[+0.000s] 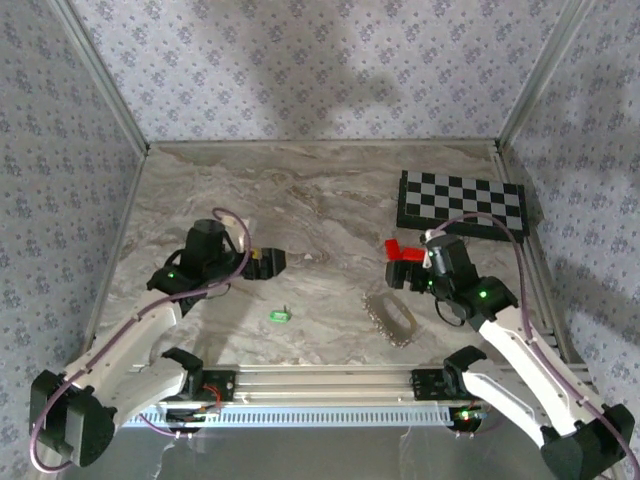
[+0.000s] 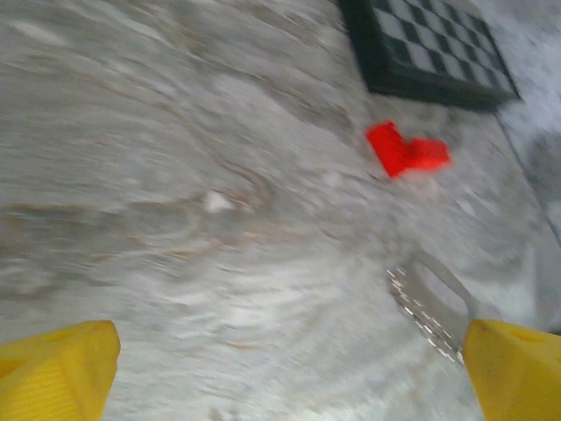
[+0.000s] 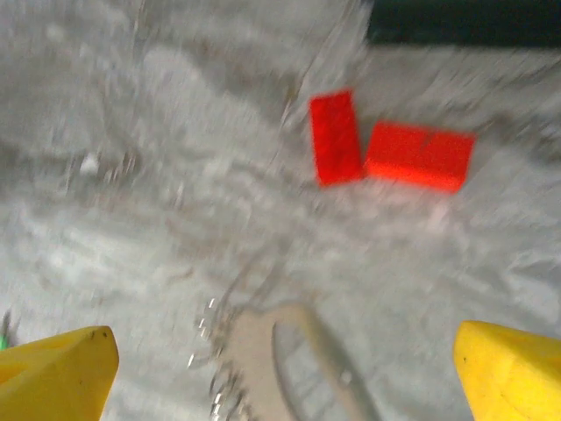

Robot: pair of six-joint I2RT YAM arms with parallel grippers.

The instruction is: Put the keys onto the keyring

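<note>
Centrally, near the front edge of the marbled worktop (image 1: 320, 190), lies the key (image 1: 279, 315): a very small, bright green piece, alone on the bare surface and too small for its shape to be made out. To its right, well apart from it, lies the keyring (image 1: 392, 315), a thin silvery-grey elongated loop with a beaded edge, flat and slack on the worktop. In the left wrist view the keyring (image 2: 429, 307) appears just beside the right-hand yellow finger. In the right wrist view its blurred loop (image 3: 263, 351) sits low between the two fingers.

Beyond the keyring rests a red piece (image 1: 400, 250) made of two blocks set at an angle (image 2: 405, 149) (image 3: 390, 149). Farther back is a black-and-white checkerboard (image 1: 462, 203), lying flat by the right wall.

The left end effector (image 1: 268, 262) hangs above the worktop, up and left of the key, released with its jaws wide and nothing between them (image 2: 289, 368). The right end effector (image 1: 398, 272) hovers just beside the red piece and above the keyring, likewise released and holding nothing (image 3: 285, 368). Both wrist views are motion-blurred.
</note>
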